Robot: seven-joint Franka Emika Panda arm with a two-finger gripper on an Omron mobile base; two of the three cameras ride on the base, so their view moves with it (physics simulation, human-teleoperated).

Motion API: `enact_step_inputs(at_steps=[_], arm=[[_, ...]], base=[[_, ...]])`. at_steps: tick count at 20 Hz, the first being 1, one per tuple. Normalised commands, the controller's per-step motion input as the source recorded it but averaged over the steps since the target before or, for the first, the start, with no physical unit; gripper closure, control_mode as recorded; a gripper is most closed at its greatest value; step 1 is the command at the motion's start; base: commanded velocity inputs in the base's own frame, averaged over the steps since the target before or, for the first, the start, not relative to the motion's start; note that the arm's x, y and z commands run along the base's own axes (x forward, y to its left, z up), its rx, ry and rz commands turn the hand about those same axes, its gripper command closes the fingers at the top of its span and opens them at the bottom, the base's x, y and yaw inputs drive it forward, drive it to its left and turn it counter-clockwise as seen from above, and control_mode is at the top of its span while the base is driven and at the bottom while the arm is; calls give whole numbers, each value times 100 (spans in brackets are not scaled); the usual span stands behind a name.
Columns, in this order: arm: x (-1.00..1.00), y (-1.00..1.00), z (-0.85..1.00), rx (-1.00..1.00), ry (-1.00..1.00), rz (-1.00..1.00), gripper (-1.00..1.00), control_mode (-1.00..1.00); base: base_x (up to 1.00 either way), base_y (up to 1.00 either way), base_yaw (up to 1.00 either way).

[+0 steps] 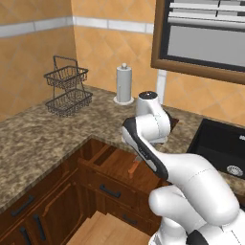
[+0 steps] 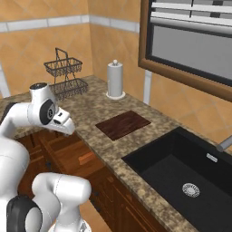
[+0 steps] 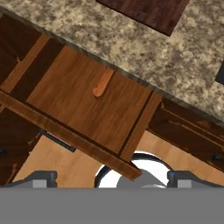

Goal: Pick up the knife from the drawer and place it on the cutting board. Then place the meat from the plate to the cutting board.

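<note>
The drawer (image 3: 83,109) stands pulled out below the counter edge, its plain wood floor showing. On it lies the knife (image 3: 103,83): I see its orange-brown handle, while the blade is hidden under the counter lip. The handle also shows in the base views as the knife (image 1: 134,166) (image 2: 86,158). My gripper (image 3: 113,180) hangs above the drawer, open, with nothing between its fingertips (image 3: 41,179). The cutting board (image 2: 123,124) (image 3: 148,13) lies flat on the counter beyond the drawer, and my arm partly covers it in the left base view. The plate and the meat are out of view.
A black sink (image 2: 181,167) is set into the counter right of the board. A paper towel holder (image 2: 115,79) and a wire basket rack (image 2: 65,77) stand by the back wall. The counter edge (image 3: 131,78) overhangs the drawer's rear. Lower drawers (image 1: 110,191) with black handles sit beneath.
</note>
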Motion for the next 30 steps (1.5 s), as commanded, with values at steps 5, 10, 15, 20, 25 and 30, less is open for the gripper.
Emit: enact_step_inputs(at_steps=[5,10,15,20,25,30], arm=[[1,9,-37,0,9,-14,-100,-100],[-2,0,-22,0,10,-6,-100,-100],[0,0,-53,0,8,-11,-100,-100],[2,0,-57,1,2,-11,-100,-100],[20,0,-54,0,10,-10,-100,-100],[29,1,-47,4,13,-6,-100,-100]], base=[[0,0,0],[0,0,0],[0,0,0],[0,0,0],[0,0,0],[0,0,0]])
